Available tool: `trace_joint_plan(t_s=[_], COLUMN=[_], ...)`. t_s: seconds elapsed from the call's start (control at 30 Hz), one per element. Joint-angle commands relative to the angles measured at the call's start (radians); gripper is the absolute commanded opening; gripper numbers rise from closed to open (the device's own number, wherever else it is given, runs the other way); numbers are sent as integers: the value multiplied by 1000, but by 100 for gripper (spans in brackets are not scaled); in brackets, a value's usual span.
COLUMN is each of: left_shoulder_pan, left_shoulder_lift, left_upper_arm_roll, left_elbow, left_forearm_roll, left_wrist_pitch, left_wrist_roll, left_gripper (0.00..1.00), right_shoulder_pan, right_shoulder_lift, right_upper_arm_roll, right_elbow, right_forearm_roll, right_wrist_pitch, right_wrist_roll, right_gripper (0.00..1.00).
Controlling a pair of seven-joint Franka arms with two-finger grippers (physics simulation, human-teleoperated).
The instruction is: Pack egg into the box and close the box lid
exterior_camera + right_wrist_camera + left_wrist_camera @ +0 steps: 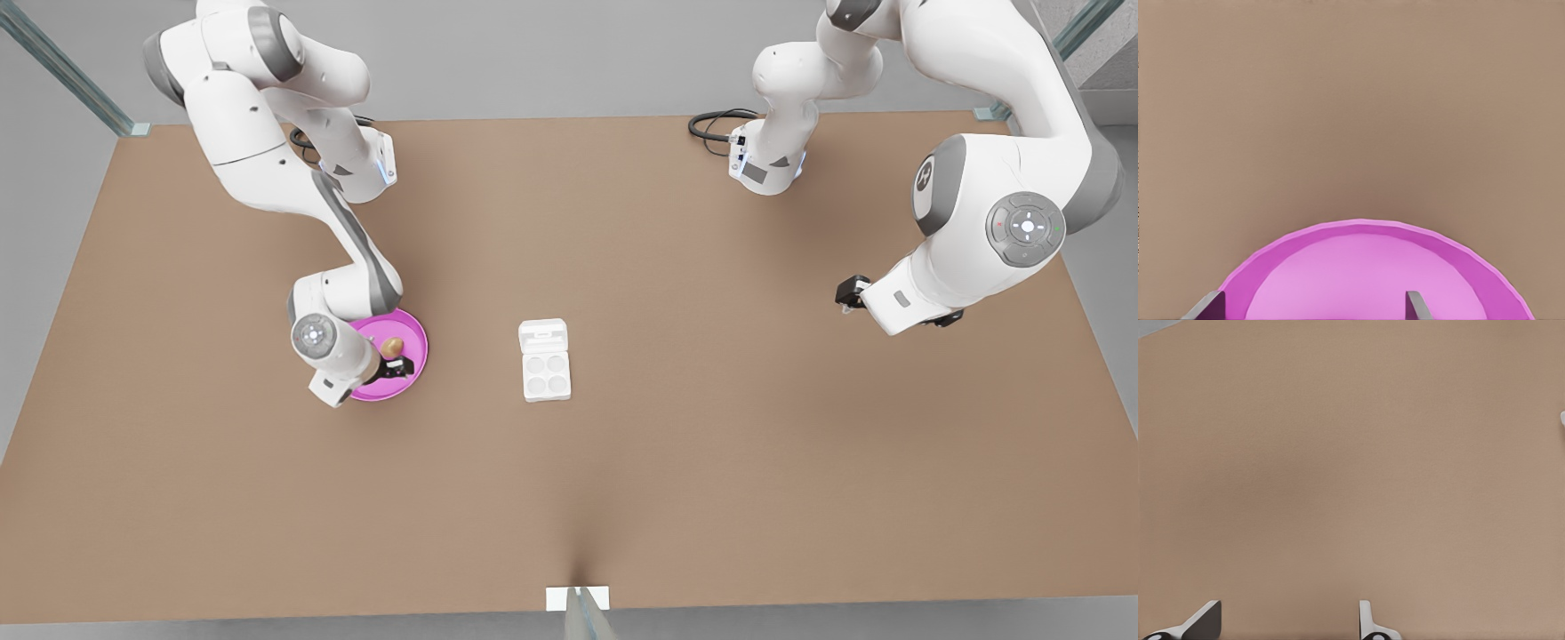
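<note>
The right gripper (397,366) hangs low over the pink plate (414,366) on the front view's left, and the egg (392,346) sits on that plate just beside the black fingers, on their far side toward the top of the front view; whether the jaws actually touch it cannot be told from here. In the right wrist view two grey fingertips (1210,305) stand well apart with the plate's rim (1365,230) curving between and beyond them, so the jaws are spread wide and carry nothing; the egg itself is hidden from that camera. The box (545,374) rests on the brown bench (676,462) near the middle, well apart from the plate on the front view's right of it, its four round cups bare and facing up. The box lid (543,335) lies flung back flat on the bench, joined to the cup tray on its far edge. The left gripper (851,292) waits high on the front view's right, far from both the box and the egg, its arm folded back. The left wrist view looks down on bare bench (1351,467), with that gripper's two fingertips (1205,620) set wide apart and nothing between them.
</note>
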Motion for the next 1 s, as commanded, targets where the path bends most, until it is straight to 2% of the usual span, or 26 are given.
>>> trace_joint_plan(t_s=[0.0,0.13,0.2,0.3,0.57,0.97], left_shoulder_pan=[0,0,0,0,0,0], left_shoulder_lift=[-1,0,5,5,5,8], left_upper_arm_roll=[0,0,0,0,0,0], left_elbow=[0,-1,-1,-1,-1,-1], left_forearm_roll=[1,-1,-3,-3,-3,-3], left_wrist_pitch=[0,0,0,0,0,0], left_wrist_roll=[14,14,14,14,14,14], left_gripper=[100,100,100,100,100,100], right_shoulder_pan=[1,-15,-27,-25,-22,-10], right_shoulder_lift=[-1,-2,-22,-131,-220,-179], right_upper_arm_roll=[0,0,2,2,9,26], right_elbow=[-10,-37,-101,-195,-343,-280], right_forearm_roll=[1,1,1,7,7,10], right_wrist_pitch=[105,99,101,99,107,120], right_wrist_roll=[124,147,147,165,216,273], right_gripper=[100,100,100,100,100,100])
